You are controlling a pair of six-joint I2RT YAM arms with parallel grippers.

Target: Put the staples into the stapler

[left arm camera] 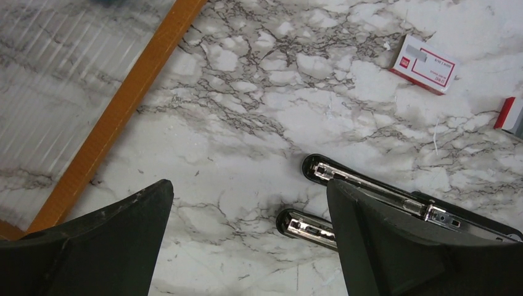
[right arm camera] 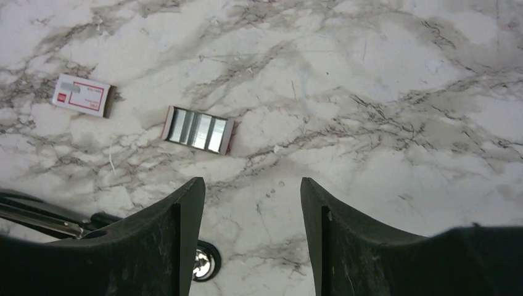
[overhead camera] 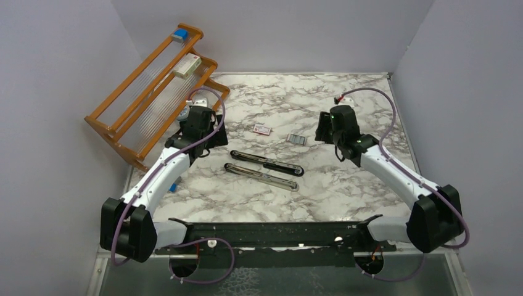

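Orange wooden rack point(overhead camera: 151, 92) w/ ribbed clear shelves at far-left corner of marble worktop point(overhead camera: 345, 185). Small blue block point(overhead camera: 179, 35) on top tier; white-and-red box point(overhead camera: 187, 65) one tier lower. Plain grey walls point(overhead camera: 277, 31) around.

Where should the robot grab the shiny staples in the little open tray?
Probably from straight above, with the open right gripper, which is nearest. The staples lie flat in their open tray with low walls around them, so a sideways reach is blocked; pinch one strip across its narrow width.
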